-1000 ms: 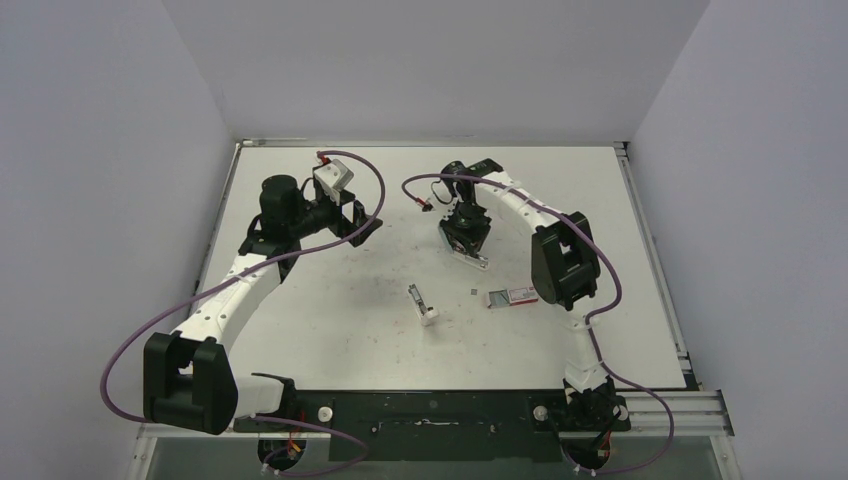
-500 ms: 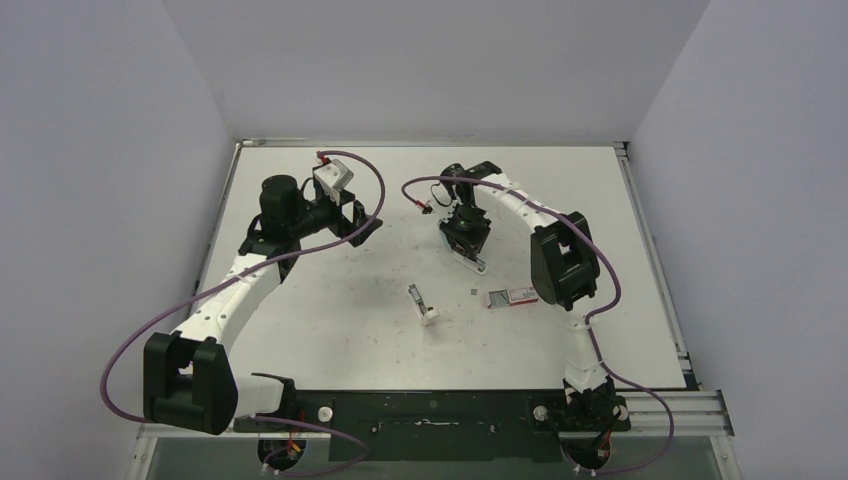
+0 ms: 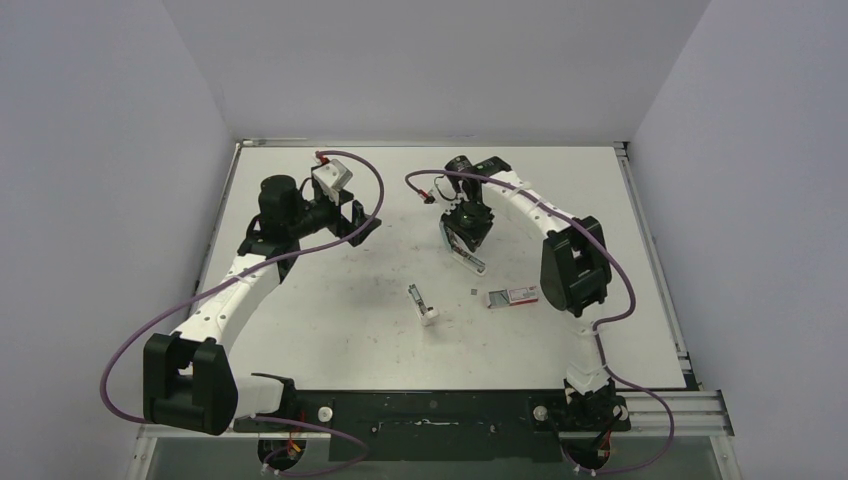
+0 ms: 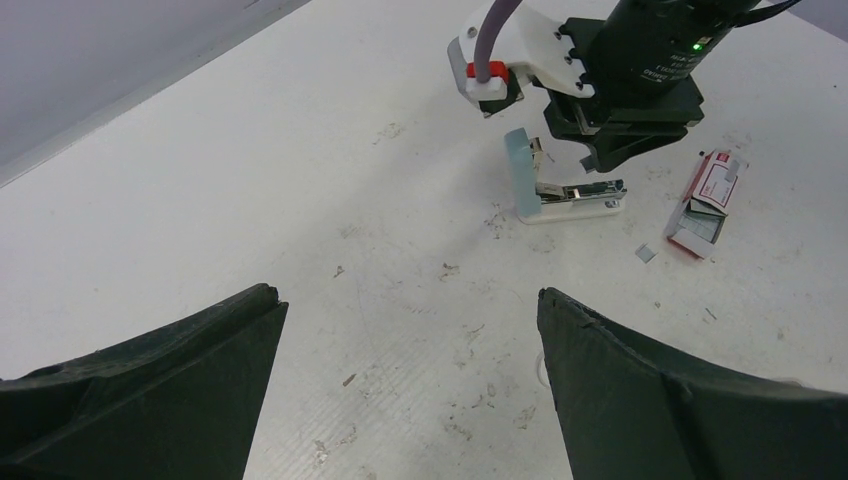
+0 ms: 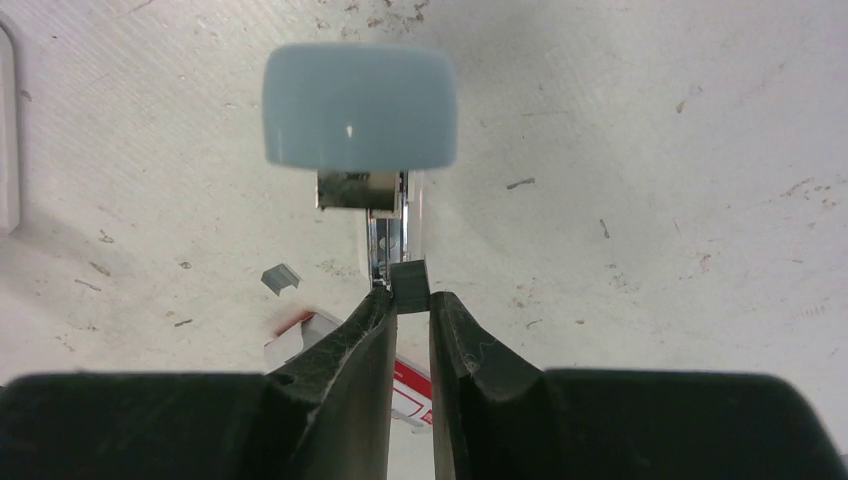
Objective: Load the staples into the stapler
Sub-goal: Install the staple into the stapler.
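The stapler (image 3: 422,304) lies mid-table, hinged open, its pale blue lid (image 5: 360,105) standing up over the bare metal channel (image 5: 386,238). My right gripper (image 5: 410,296) hangs above and just behind the channel's end. It is shut on a short grey strip of staples (image 5: 408,282) that pokes out past the fingertips. In the left wrist view the right gripper (image 4: 605,160) hovers close over the stapler (image 4: 575,196). My left gripper (image 4: 410,300) stands open and empty at the table's far left, well away from the stapler.
The red-and-white staple box (image 3: 512,296) lies open to the right of the stapler, also visible under my right fingers (image 5: 300,335). A small loose staple piece (image 5: 281,277) rests on the table between box and stapler. The table surface is scuffed and flecked.
The right arm's elbow has swung right and the gripper and strip have risen a little. The left arm has not moved.
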Controlling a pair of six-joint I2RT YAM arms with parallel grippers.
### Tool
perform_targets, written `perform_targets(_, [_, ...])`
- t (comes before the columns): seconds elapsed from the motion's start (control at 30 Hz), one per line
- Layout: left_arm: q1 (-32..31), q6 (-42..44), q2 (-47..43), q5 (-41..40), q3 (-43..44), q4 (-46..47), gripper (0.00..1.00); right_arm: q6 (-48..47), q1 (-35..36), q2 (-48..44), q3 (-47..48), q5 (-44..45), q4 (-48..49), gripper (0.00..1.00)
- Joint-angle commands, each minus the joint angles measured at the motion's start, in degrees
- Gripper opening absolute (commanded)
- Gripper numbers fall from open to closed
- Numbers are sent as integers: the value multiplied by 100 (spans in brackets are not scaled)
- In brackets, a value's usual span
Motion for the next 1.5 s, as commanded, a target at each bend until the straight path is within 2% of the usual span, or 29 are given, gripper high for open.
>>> perform_targets(0.0, [44, 103, -184, -90, 33, 101, 98, 273, 7, -550, -187, 32, 156, 5])
perform_targets(0.37, [43, 62, -151, -136, 65, 96, 98, 451, 72, -502, -698, -12, 328, 5])
perform_targets(1.47, [68, 139, -257, -127, -28, 74, 98, 451, 134, -43, -350, 53, 358, 5])
